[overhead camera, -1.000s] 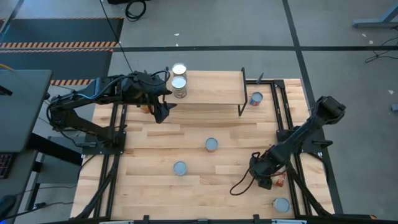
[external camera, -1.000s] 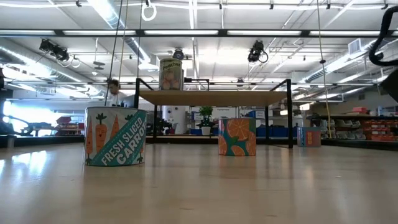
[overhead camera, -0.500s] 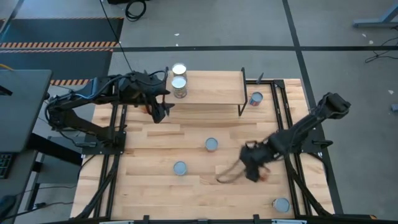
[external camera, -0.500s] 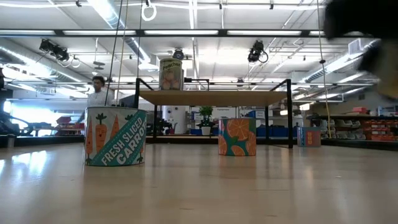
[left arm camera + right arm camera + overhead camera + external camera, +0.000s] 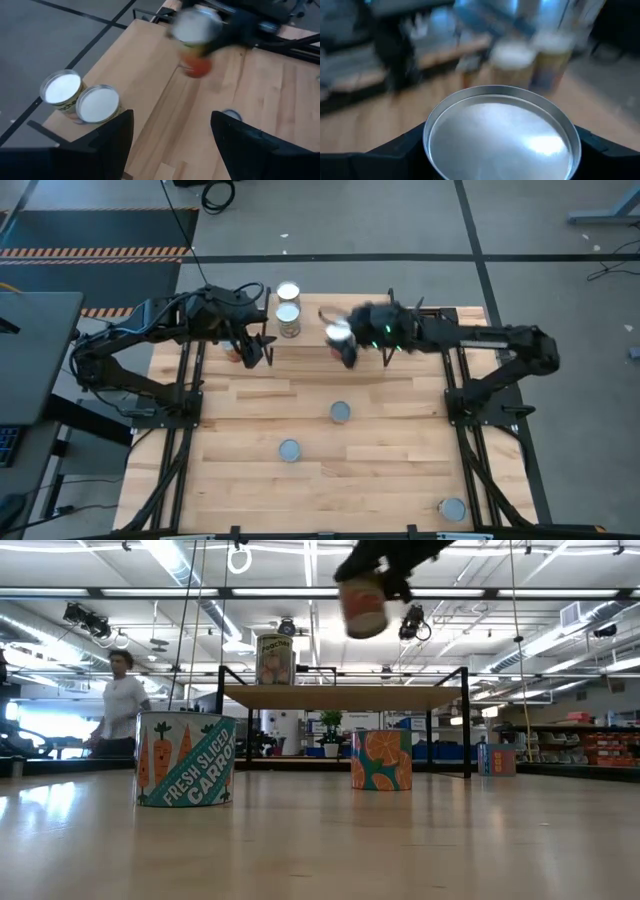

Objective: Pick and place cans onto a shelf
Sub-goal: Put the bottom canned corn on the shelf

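On the nearest tin (image 5: 186, 759) in the low view the label reads "FRESH SLICED CARROTS" in white on teal, beside drawn orange carrots. The next tin (image 5: 381, 759) shows orange slices on a teal ground, with no words legible. A tan tin (image 5: 276, 659) on the shelf (image 5: 345, 696) carries small writing too fine to read.

The right pincer (image 5: 345, 340) grasps a can (image 5: 339, 332) above the middle of the shelf; in the right wrist view its silvery round lid (image 5: 502, 131) fills the space between the two dark fingers (image 5: 390, 156), which press its sides. The low view shows this can (image 5: 364, 604) in the air, clear of the board, with a pale and reddish side label, blurred.

Two cans with pale tops stand touching at the shelf's left end, one (image 5: 288, 292) behind the other (image 5: 288, 316). The shelf itself is a light-wood board on thin black legs at the far edge of the surface (image 5: 380, 480).

On the surface, one can (image 5: 341, 412) sits near the middle, another (image 5: 289, 450) nearer the front edge, and a third (image 5: 452, 508) by the front right corner.

The left pincer (image 5: 256, 352) hangs at the shelf's left end, released, holding nothing.

A person (image 5: 117, 710) stands in the room behind.
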Tool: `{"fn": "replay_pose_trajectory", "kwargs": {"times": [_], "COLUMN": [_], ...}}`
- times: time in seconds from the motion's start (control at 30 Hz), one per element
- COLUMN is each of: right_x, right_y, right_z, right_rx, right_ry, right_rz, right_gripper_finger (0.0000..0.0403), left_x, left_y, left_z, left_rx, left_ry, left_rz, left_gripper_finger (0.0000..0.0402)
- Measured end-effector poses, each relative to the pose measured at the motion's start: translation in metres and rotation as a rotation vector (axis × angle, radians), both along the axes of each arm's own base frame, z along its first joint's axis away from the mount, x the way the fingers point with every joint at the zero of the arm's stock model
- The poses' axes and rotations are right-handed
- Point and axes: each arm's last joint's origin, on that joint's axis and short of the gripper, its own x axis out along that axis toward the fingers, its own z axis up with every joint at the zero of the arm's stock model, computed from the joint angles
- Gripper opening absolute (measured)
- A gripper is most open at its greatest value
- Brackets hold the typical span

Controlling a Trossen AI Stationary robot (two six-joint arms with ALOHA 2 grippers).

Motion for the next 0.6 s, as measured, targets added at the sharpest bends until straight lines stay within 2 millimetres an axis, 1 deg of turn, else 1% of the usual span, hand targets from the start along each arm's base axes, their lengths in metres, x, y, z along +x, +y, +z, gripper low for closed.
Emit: {"fn": "replay_pose_trajectory", "kwargs": {"times": [0.1, 0.2, 0.3, 0.43, 0.6], "right_x": [0.016, 0.026, 0.033, 0.04, 0.048], "right_y": [-0.034, -0.066, -0.093, -0.116, -0.129], "right_z": [-0.009, -0.02, -0.033, -0.051, -0.074], "right_rx": [-0.049, -0.078, -0.104, -0.147, -0.17], "right_ry": [-0.079, -0.147, -0.193, -0.219, -0.165], "right_rz": [-0.022, -0.076, -0.112, -0.153, -0.159], "right_gripper_finger": [0.031, 0.031, 0.031, 0.0311, 0.0311], "left_x": [-0.004, -0.011, -0.017, -0.023, -0.025], "left_y": [0.003, 0.007, 0.011, 0.016, 0.022], "left_z": [0.001, 0.005, 0.007, 0.01, 0.009], "left_rx": [0.015, 0.036, 0.054, 0.087, 0.093], "left_ry": [0.003, -0.004, -0.008, -0.002, 0.003], "left_rz": [0.006, 0.015, 0.03, 0.037, 0.062], "left_gripper_finger": [0.027, 0.027, 0.027, 0.027, 0.027]}}
